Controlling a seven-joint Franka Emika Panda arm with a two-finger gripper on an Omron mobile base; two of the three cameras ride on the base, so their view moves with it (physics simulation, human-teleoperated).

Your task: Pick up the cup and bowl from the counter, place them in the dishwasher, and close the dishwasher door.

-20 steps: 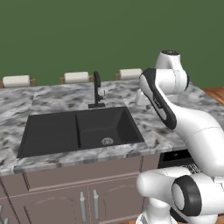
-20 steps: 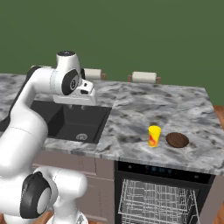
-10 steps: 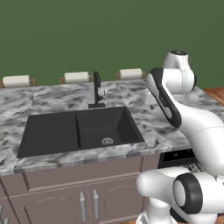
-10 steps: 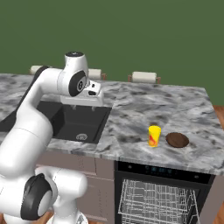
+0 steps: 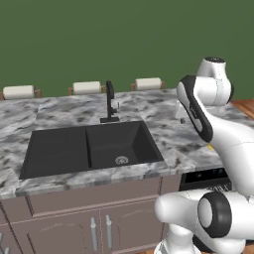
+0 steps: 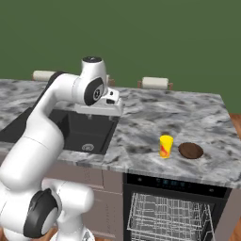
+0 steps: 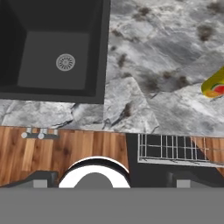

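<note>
A dark green wall (image 6: 141, 33) backs the whole kitchen, and below it the counter (image 6: 188, 117) runs wide in grey-and-white veined marble, its right end cut off by the frame in my left base view. Set into it, the black double sink (image 5: 89, 149) with its black tap (image 5: 109, 101) sits left of my arm. Mauve-brown cabinets (image 5: 99, 218) stand under the sink. To their right the dishwasher (image 6: 174, 207) is open, white wire racks (image 6: 164, 216) showing beneath its thin lit control strip; the dishwasher door itself I cannot make out. Three stool backs stand behind the far edge of the counter.

My gripper (image 6: 99, 110) hangs above the counter's near edge, beside the sink; its jaws are spread wide and carry nothing, the tips only dark stubs at the bottom of my hand view. The bowl (image 6: 190, 150) lies dark brown near the counter's front, over the dishwasher. Just beside it, to its left, the cup (image 6: 165, 146) stands upright, yellow with a red patch, half cropped at the edge of my hand view.
</note>
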